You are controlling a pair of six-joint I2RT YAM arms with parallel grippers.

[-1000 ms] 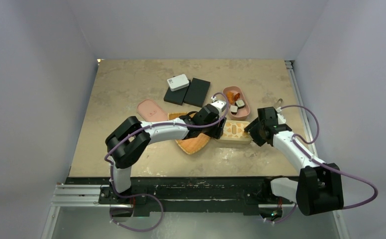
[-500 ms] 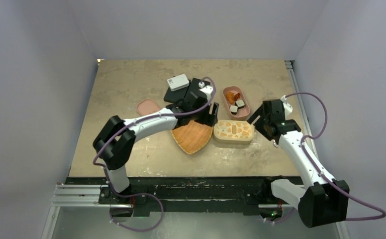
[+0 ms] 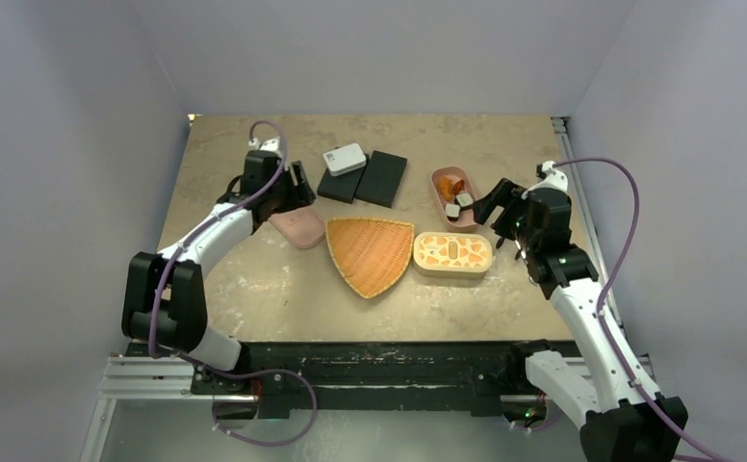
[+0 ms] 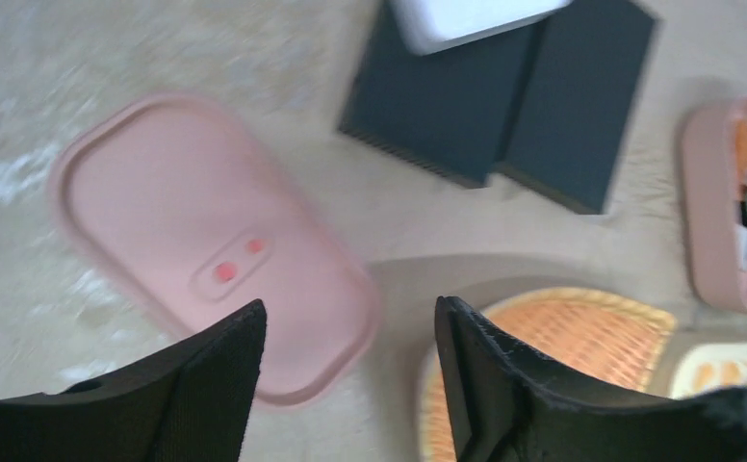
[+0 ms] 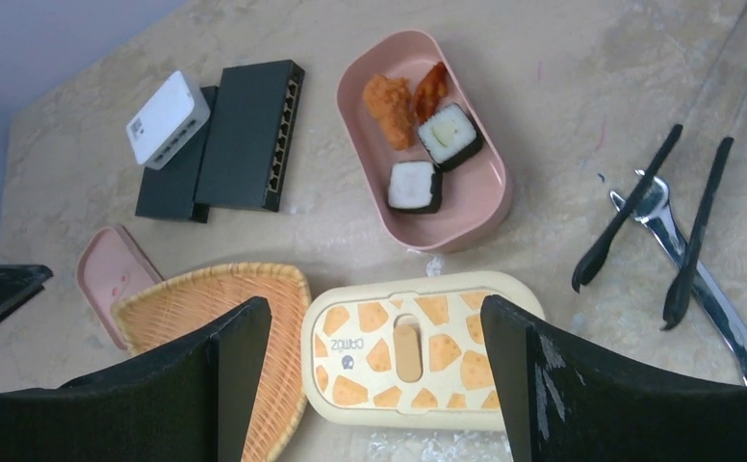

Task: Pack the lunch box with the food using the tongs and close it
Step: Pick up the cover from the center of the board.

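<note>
Packing looks done to me: the red, orange and dark bite-size food sits in the pink oval lunch box. The slim silvery black-tipped tongs lie at its 3 o'clock. My left gripper and right gripper gape empty. Next I'd grasp the flat pink lid at 9 o'clock.

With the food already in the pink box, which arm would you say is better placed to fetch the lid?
Left, probably. The left gripper hangs open directly over the pink lid; the right gripper is far off, near the pink box and tongs.
</note>
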